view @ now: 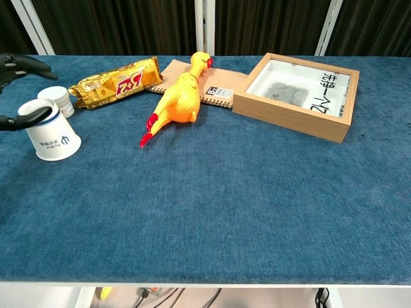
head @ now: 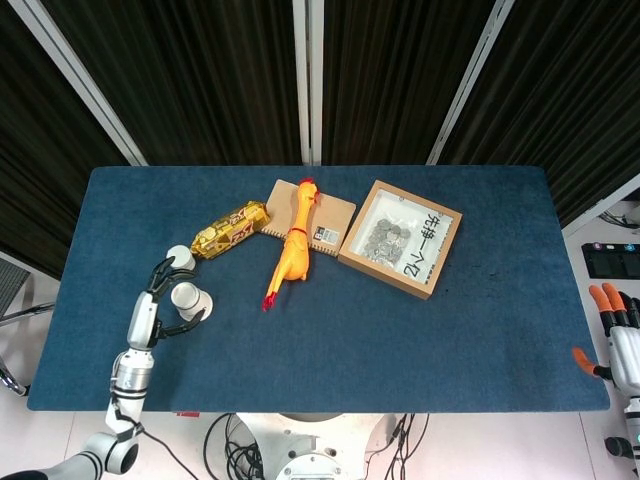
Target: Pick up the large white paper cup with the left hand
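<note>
The large white paper cup (head: 190,300) (view: 50,133) stands upside down near the table's left edge and leans toward my left hand (head: 156,300). In the chest view the thumb (view: 24,119) touches the cup's upturned base, while the other fingers (view: 23,63) arch high above and behind it, clear of the cup. The hand is spread around the cup without closing on it. My right hand (head: 620,340) hangs off the table's right edge with straight fingers and holds nothing.
A small white cup (head: 180,257) (view: 55,99) stands just behind the large one. Further right lie a gold snack packet (view: 119,81), a yellow rubber chicken (view: 178,97) on a notebook (view: 218,80), and a wooden box (view: 297,93) of coins.
</note>
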{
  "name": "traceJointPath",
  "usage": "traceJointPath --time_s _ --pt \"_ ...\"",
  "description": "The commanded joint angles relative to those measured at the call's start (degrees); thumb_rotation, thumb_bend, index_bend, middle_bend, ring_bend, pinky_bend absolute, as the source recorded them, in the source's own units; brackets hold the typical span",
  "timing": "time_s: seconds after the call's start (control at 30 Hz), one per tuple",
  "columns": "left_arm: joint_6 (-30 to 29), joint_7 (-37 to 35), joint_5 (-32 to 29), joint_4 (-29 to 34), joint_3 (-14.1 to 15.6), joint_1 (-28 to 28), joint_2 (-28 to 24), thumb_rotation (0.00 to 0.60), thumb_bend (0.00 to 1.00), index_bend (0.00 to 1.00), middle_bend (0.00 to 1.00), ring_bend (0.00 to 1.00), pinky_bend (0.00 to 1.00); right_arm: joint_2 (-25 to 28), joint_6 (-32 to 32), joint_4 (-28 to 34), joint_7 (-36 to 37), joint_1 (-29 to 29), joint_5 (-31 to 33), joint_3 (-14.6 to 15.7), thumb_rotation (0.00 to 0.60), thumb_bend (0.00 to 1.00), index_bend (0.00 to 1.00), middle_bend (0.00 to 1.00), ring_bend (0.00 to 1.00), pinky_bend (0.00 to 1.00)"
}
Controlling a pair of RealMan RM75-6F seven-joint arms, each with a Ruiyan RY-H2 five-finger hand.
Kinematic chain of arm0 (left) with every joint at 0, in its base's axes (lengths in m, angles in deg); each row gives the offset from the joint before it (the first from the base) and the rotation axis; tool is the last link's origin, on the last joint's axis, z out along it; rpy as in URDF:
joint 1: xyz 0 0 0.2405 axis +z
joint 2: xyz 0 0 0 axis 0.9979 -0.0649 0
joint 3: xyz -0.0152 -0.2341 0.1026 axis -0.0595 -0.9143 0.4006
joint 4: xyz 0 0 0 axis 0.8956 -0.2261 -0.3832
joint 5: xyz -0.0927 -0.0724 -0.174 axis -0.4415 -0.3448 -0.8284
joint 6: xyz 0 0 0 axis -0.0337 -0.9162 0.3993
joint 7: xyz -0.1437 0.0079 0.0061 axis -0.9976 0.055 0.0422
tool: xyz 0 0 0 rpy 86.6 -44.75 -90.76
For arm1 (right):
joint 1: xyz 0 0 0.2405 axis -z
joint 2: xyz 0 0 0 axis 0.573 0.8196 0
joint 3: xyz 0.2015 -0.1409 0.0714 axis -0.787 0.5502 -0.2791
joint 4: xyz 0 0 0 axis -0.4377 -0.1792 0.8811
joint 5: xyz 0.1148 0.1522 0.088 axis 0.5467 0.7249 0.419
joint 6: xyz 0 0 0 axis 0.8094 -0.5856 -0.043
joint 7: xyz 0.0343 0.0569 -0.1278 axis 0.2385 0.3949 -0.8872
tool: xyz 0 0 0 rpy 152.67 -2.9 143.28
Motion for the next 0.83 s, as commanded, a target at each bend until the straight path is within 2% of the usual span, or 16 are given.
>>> traceJointPath --time_s 0.03,0.13,0.2,0.3,0.37,0.47,0.57,0.63,0.83 --pt "-5.05 3.53 2.67 3.26 0.46 0.75 -3.43 0.6 0.22 0.25 0.21 0.01 0.0 0.24 0.4 0.13 0.12 0.14 -0.12 -0.1 0.6 0.18 0.0 0.0 0.0 0.0" --pt "-8.07 11.81 4.44 9.1 0.75 1.67 -10.02 0.6 0.2 0.24 0.18 0.0 0.0 0.58 1.0 0.24 0.45 0.33 -0.37 -0.22 0.6 0.18 0.0 0.0 0.0 0.0" --pt "-6.73 20.68 4.49 16.68 1.64 2.71 -17.58 0.6 0.18 0.24 0.18 0.0 0.0 0.67 1.35 0.23 0.47 0.44 -0.64 -0.18 0.6 0.18 0.0 0.0 0.0 0.0" --pt "-2.09 38.16 2.54 30.33 3.69 4.78 -30.02 0.6 0.1 0.23 0.2 0.0 0.0 0.53 1.93 0.36 0.03 0.58 -1.31 0.02 0.6 0.18 0.0 0.0 0.0 0.0" --pt "-0.8 50.89 1.07 37.12 4.83 6.51 -36.1 0.6 0.07 0.2 0.17 0.0 0.0 0.35 2.57 0.49 -0.44 0.69 -1.99 0.18 0.6 0.18 0.0 0.0 0.0 0.0" --pt "2.32 64.2 -3.21 45.34 7.0 9.07 -42.01 0.6 0.05 0.1 0.09 0.0 0.0 -0.06 3.87 0.6 -1.5 0.96 -3.1 0.41 0.6 0.18 0.0 0.0 0.0 0.0" --pt "5.84 70.81 -7.1 50.18 8.87 10.41 -44.96 0.6 0.05 0.05 0.03 0.0 0.0 -0.32 5.34 0.98 -2.29 1.34 -4.29 0.62 0.6 0.18 0.0 0.0 0.0 0.0" --pt "6.27 72.97 -7.9 50.64 9.33 11.03 -45.35 0.6 0.05 0.03 0.01 0.0 0.0 -0.43 6.09 1.31 -2.92 1.53 -4.84 0.7 0.6 0.18 0.0 0.0 0.0 0.0" --pt "4.86 68.21 -6.9 48.93 9.23 12.98 -45.24 0.6 0.05 0.02 0.0 0.0 0.0 -0.72 6.17 2.44 -5.4 1.31 -5.43 0.9 0.6 0.18 0.0 0.0 0.0 0.0"
